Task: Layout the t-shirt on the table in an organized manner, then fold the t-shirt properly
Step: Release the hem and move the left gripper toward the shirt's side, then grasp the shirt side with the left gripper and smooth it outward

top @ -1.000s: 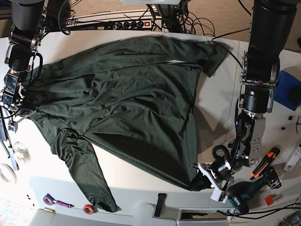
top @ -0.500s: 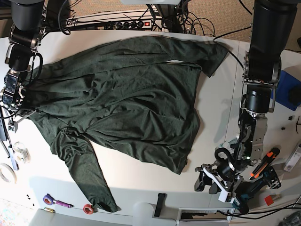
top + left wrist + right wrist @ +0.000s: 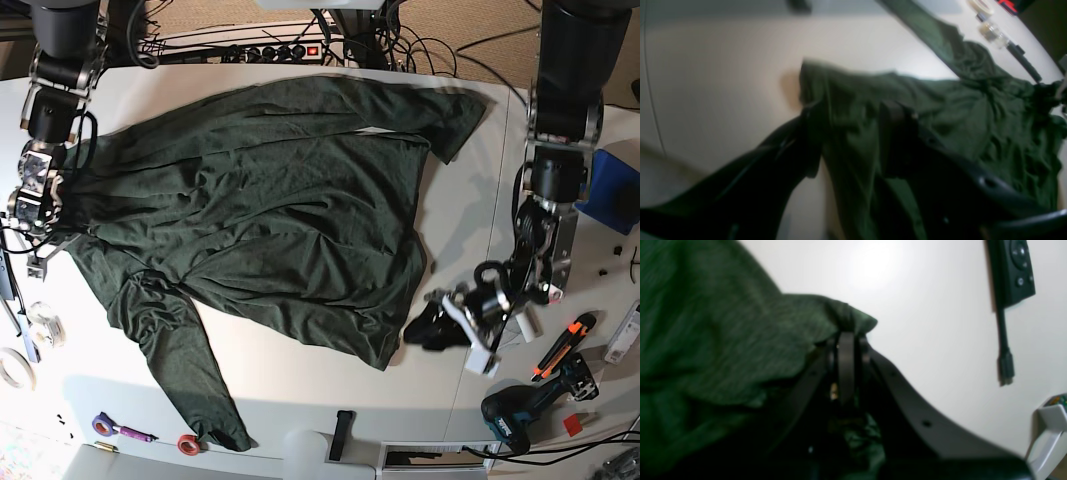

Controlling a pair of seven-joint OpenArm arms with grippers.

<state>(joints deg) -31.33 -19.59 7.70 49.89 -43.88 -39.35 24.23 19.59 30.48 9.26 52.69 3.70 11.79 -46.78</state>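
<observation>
Pinching the dark green t-shirt (image 3: pixel 270 220) at its edge with the right tool (image 3: pixel 846 340), fingers pressed together. Holding the left tool (image 3: pixel 846 143) spread apart at the hem corner. Lying wrinkled across the worktop (image 3: pixel 470 230), 1 sleeve trailing.

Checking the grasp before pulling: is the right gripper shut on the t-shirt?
Yes, the right gripper is pressed shut with a fold of the green t-shirt pinched at its tips.
</observation>
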